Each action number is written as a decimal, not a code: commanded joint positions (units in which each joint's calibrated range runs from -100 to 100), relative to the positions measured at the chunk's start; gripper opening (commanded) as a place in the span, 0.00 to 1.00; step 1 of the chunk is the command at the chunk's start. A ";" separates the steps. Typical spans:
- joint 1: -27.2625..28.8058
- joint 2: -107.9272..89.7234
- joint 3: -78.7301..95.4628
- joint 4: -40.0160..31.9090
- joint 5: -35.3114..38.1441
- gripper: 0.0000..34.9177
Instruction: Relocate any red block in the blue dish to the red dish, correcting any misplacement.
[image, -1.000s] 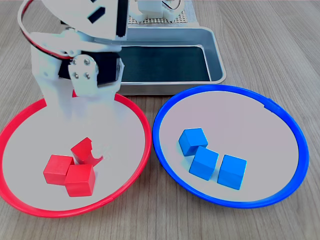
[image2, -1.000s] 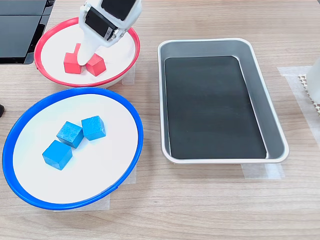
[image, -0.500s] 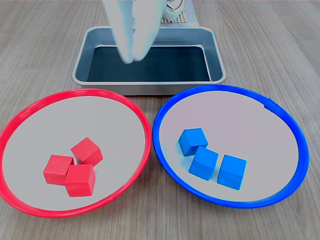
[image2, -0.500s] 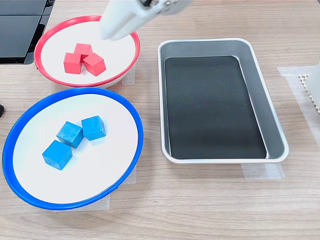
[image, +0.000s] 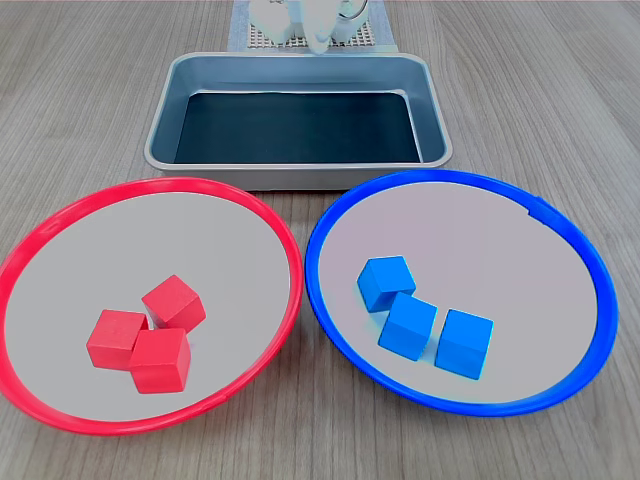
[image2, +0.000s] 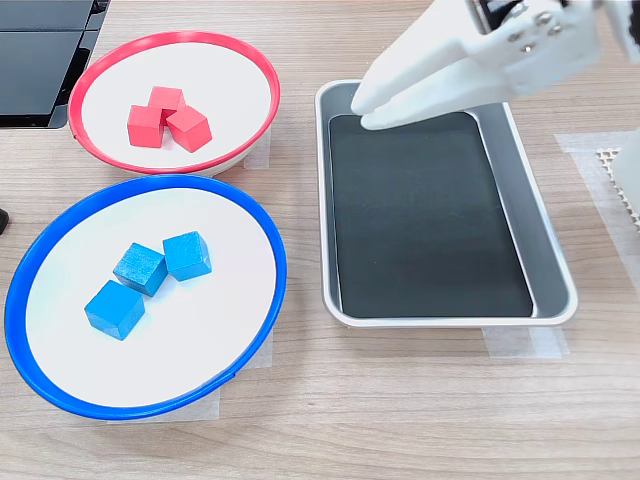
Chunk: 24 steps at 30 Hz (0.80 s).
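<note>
Sorting looks finished, white plastic gripper (image2: 368, 108) empty, fingers nearly together, above the rectangular metal tray (image2: 552, 262).

Three small red cubes (image: 148, 332) clustered touching in the round red-rimmed dish (image: 285, 255); three blue cubes (image: 424, 318) alone in the round blue-rimmed dish (image: 322, 228), no red block among them. Tray empty, only its dark liner showing.

In the second exterior view the white plastic arm reaches in from the upper right, its forward link slanting down toward the second exterior view's left. The white two-fingered pincer (image2: 368, 108) points down-left, its tapered fingers (image2: 425, 62) lying close together with tips almost meeting, holding nothing. In the first exterior view only blurred white parts of the arm (image: 318, 22) show at the top edge.
</note>
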 joint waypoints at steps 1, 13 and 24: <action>0.56 -8.86 5.66 0.44 -2.39 0.01; 1.03 -24.38 18.23 6.47 -5.52 0.01; 1.31 -30.77 21.50 11.42 -7.52 0.01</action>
